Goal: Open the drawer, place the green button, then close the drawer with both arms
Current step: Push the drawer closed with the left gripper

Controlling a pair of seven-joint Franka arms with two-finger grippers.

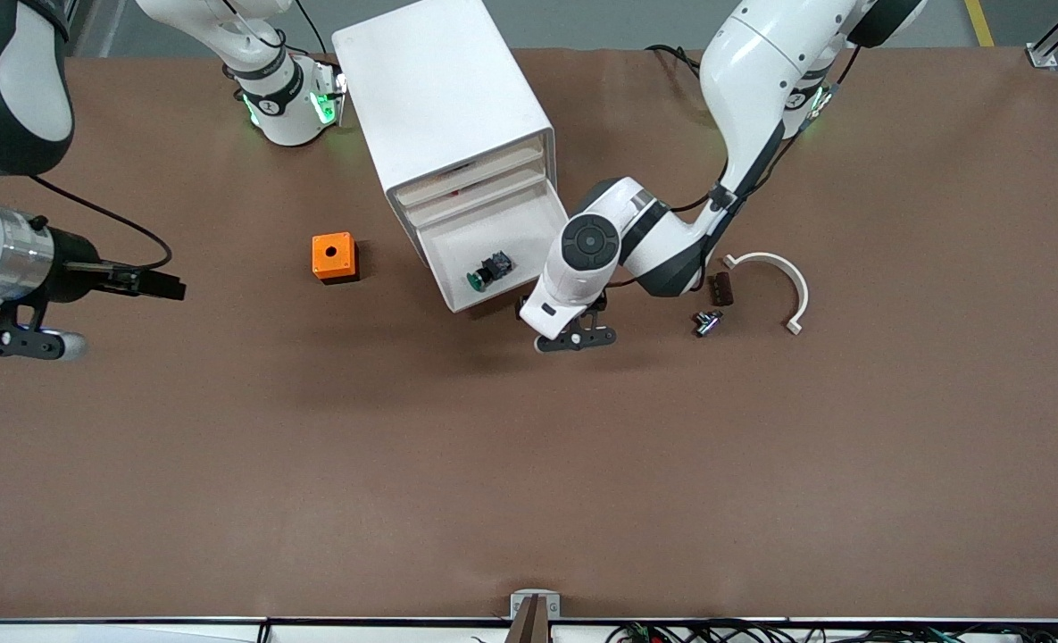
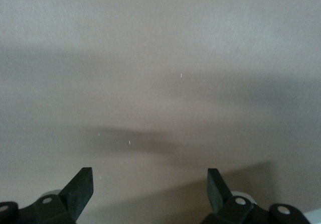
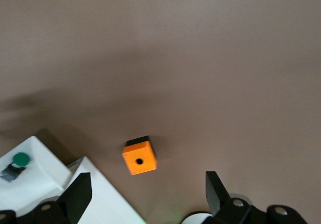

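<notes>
The white cabinet (image 1: 444,98) stands toward the robots' side of the table. One lower drawer (image 1: 529,223) is pulled out. The green-capped button (image 1: 488,271) lies in it, near its front. My left gripper (image 1: 557,323) is low by the drawer's front corner, at the left arm's end. Its wrist view shows the gripper (image 2: 148,181) open and empty, facing a plain pale surface. My right gripper (image 1: 158,286) hangs high over the right arm's end of the table, open and empty. The right wrist view shows that gripper (image 3: 148,184), the button (image 3: 20,159) and the drawer (image 3: 37,181).
An orange box with a hole (image 1: 334,257) (image 3: 139,157) sits on the table beside the drawer toward the right arm's end. Toward the left arm's end lie a white curved piece (image 1: 787,266), a small dark block (image 1: 720,288) and a small black switch (image 1: 707,321).
</notes>
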